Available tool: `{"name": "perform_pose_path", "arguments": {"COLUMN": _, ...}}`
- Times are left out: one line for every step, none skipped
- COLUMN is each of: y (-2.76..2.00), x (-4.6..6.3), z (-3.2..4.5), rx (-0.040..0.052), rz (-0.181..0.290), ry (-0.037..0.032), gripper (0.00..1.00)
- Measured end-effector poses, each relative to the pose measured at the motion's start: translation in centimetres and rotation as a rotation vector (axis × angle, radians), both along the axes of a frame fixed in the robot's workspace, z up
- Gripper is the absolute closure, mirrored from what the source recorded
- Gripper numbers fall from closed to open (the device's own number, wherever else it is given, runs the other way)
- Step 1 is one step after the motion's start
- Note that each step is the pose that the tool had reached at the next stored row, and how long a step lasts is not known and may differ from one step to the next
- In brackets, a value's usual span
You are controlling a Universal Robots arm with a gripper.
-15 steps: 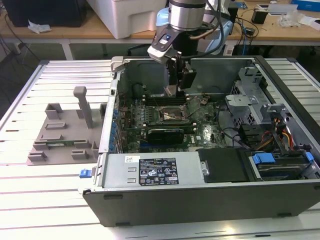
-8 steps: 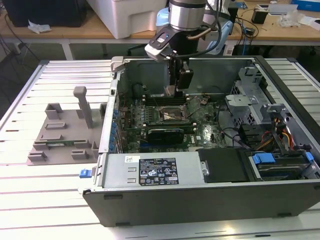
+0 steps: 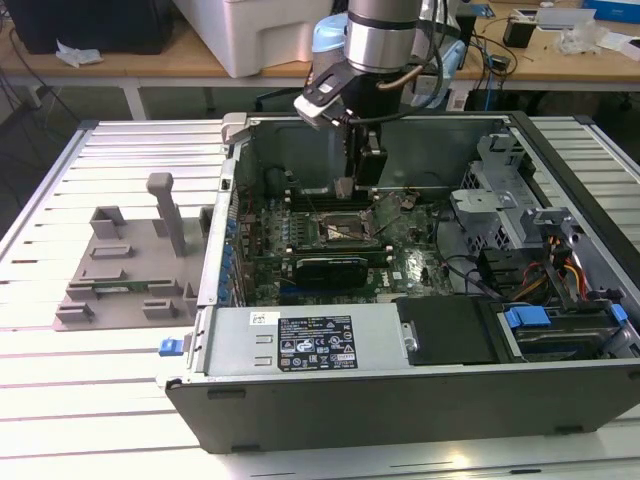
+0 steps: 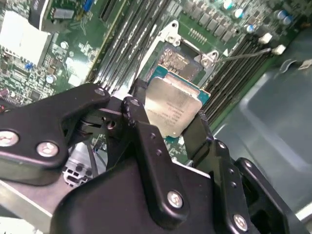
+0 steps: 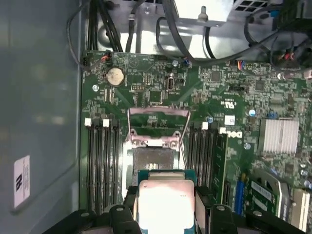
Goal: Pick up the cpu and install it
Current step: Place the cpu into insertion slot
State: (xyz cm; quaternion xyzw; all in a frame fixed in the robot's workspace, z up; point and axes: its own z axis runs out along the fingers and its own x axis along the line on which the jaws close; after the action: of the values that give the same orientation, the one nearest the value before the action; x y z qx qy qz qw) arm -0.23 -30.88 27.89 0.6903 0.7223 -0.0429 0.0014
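The cpu [image 4: 173, 109] is a flat square chip with a silvery top and a green rim. My gripper [image 4: 168, 117] is shut on it, a black finger [image 4: 138, 95] on each of two opposite edges. It hangs tilted just above the open socket [image 4: 178, 59] on the motherboard. In the first wrist view the cpu [image 5: 165, 202] sits between the fingertips [image 5: 129, 199], close over the socket [image 5: 152, 161], whose metal load plate [image 5: 157, 122] is flipped open. In the exterior view my gripper [image 3: 352, 185] reaches down into the computer case, over the socket [image 3: 342, 228].
The open case [image 3: 400, 400] lies on a slatted white table. Memory slots [image 5: 100, 161] flank the socket on both sides. A black expansion card [image 3: 335, 268] lies in front of it. Cables and a drive cage [image 3: 500, 200] fill the exterior view's right; grey tray blocks [image 3: 125, 265] stand outside at its left.
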Motion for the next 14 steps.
{"name": "perform_pose_path", "arguments": {"y": 0.05, "x": 0.2, "z": -0.25, "rx": -0.0005, "rz": 0.003, "ry": 0.0011, "gripper": 0.46}}
{"name": "perform_pose_path", "arguments": {"y": 0.07, "x": 0.4, "z": -0.68, "rx": -0.0006, "rz": 0.003, "ry": 0.0027, "gripper": 0.46}}
{"name": "perform_pose_path", "arguments": {"y": 0.09, "x": 0.5, "z": -1.04, "rx": -0.0005, "rz": 0.003, "ry": 0.0036, "gripper": 0.46}}
{"name": "perform_pose_path", "arguments": {"y": 0.11, "x": 0.6, "z": -1.5, "rx": -0.0005, "rz": 0.003, "ry": 0.0046, "gripper": 0.46}}
{"name": "perform_pose_path", "arguments": {"y": 0.16, "x": 0.7, "z": -1.82, "rx": -0.0005, "rz": 0.003, "ry": 0.0054, "gripper": 0.46}}
{"name": "perform_pose_path", "arguments": {"y": 0.22, "x": 0.8, "z": -2.13, "rx": -0.0006, "rz": 0.003, "ry": 0.0057, "gripper": 0.46}}
{"name": "perform_pose_path", "arguments": {"y": 0.36, "x": 0.8, "z": -2.61, "rx": -0.0005, "rz": 0.003, "ry": 0.0062, "gripper": 0.46}}
{"name": "perform_pose_path", "arguments": {"y": 0.51, "x": 0.8, "z": -2.94, "rx": -0.0004, "rz": 0.003, "ry": 0.0064, "gripper": 0.46}}
{"name": "perform_pose_path", "arguments": {"y": 1.04, "x": 0.9, "z": -3.66, "rx": -0.0005, "rz": 0.003, "ry": 0.0068, "gripper": 0.46}}
{"name": "perform_pose_path", "arguments": {"y": 1.45, "x": 0.9, "z": -4.27, "rx": -0.0005, "rz": 0.003, "ry": 0.0071, "gripper": 0.46}}
{"name": "perform_pose_path", "arguments": {"y": 1.65, "x": 1.0, "z": -4.92, "rx": -0.0005, "rz": 0.003, "ry": 0.008, "gripper": 0.46}}
{"name": "perform_pose_path", "arguments": {"y": 1.72, "x": 1.1, "z": -5.34, "rx": -0.0006, "rz": 0.003, "ry": 0.0084, "gripper": 0.46}}
{"name": "perform_pose_path", "arguments": {"y": 1.73, "x": 0.9, "z": -5.68, "rx": -0.0006, "rz": 0.003, "ry": 0.0084, "gripper": 0.46}}
{"name": "perform_pose_path", "arguments": {"y": 1.73, "x": 0.1, "z": -5.84, "rx": -0.0005, "rz": 0.003, "ry": 0.0084, "gripper": 0.46}}
